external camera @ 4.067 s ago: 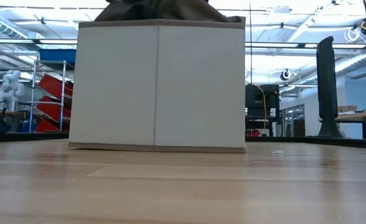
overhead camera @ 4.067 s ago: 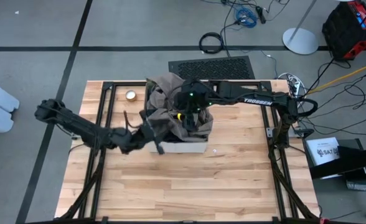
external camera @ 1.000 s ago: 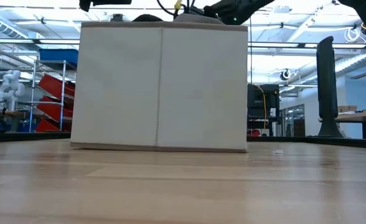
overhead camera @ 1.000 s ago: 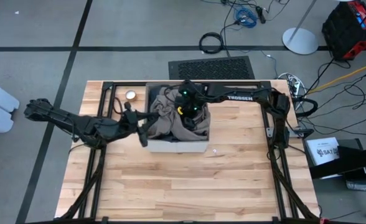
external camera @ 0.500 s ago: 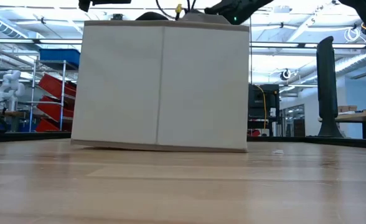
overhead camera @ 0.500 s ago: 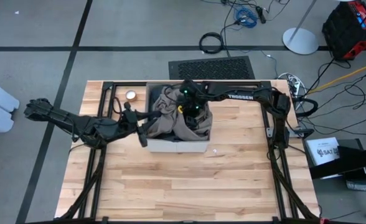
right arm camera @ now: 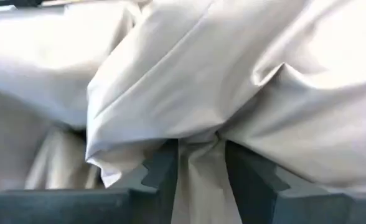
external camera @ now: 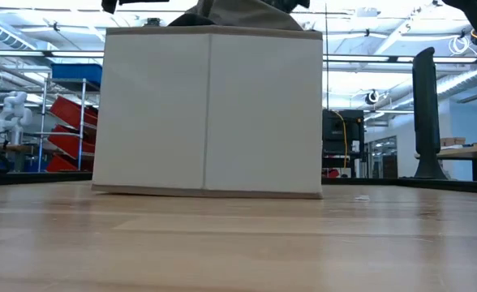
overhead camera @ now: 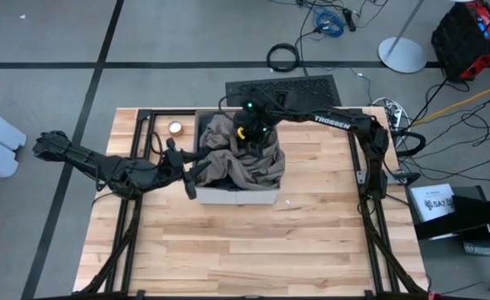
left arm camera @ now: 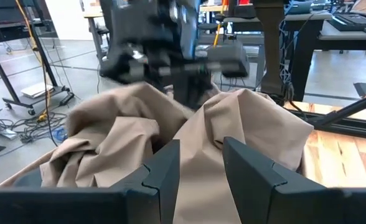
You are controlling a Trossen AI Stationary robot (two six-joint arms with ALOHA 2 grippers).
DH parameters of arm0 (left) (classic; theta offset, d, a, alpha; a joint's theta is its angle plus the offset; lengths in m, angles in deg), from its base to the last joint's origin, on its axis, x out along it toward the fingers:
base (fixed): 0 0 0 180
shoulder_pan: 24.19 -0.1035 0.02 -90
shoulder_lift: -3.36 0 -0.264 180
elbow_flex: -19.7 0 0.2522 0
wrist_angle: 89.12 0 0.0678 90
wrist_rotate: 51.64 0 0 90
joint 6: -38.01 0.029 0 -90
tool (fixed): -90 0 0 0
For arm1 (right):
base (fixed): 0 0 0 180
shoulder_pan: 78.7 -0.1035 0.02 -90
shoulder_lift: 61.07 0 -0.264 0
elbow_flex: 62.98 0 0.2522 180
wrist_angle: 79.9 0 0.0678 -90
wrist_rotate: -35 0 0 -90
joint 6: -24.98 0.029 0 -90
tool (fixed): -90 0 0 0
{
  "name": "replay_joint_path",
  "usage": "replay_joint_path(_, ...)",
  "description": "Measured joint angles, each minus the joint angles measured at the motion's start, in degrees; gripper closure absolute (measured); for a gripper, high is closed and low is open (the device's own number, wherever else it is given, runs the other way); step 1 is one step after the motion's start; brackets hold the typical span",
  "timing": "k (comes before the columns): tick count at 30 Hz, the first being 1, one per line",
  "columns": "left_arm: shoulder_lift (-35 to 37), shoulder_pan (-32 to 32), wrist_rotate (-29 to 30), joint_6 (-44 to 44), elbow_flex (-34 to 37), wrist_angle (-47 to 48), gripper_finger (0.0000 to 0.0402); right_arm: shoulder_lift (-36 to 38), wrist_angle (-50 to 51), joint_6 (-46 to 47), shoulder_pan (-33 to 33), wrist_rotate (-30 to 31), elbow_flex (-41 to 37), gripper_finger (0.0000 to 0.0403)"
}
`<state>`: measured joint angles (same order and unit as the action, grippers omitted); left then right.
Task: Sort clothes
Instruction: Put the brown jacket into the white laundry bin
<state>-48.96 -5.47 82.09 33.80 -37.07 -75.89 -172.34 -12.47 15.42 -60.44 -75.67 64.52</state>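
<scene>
A khaki-tan garment point(overhead camera: 241, 162) is heaped in the square beige box point(overhead camera: 238, 197) at the table's far middle. It rises above the box rim in the low view point(external camera: 238, 12). My right gripper point(overhead camera: 247, 132) is over the box's far side, shut on the garment point(right arm camera: 170, 81). My left gripper point(overhead camera: 192, 175) is at the box's left wall, with its fingers narrowly apart and khaki cloth point(left arm camera: 233, 124) between them. A dark grey piece point(left arm camera: 21, 180) shows under the khaki cloth. The other clothes are hidden. My right gripper pinches a bunched fold of the khaki garment point(right arm camera: 200, 146) between its two fingers, several layers gathered. It comes from above, and the cloth hangs below it into the box. My left gripper has khaki cloth point(left arm camera: 200, 165) between its two fingers at the garment's left side. It comes level from the table's left. Which layers it has cannot be told.
A small round silver thing point(overhead camera: 175, 127) lies on the table left of the box's far corner. Black frame rails point(overhead camera: 145, 142) run along the table's left and right sides. A small white scrap point(overhead camera: 287, 202) lies near the box's near right corner.
My right gripper has gone up and a little toward the table's far edge, still shut on the khaki garment. The garment now stands higher above the box rim. The box tipped slightly half a second ago and sits flat again.
</scene>
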Motion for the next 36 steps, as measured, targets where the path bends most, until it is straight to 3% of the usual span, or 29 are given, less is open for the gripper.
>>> replay_joint_path(12,1.2,0.2,0.0,3.2,0.0,0.1,0.0269,0.1,6.2,-2.0,0.2,-0.1,11.6,0.027)
replay_joint_path(29,10.4,0.1,0.2,6.1,0.0,1.8,0.0269,0.2,11.1,-3.8,-1.0,-0.8,17.0,0.027)
replay_joint_path(36,10.3,-0.1,0.2,4.5,0.0,3.7,0.0269,-1.0,3.2,-4.2,-3.2,-0.6,17.1,0.027)
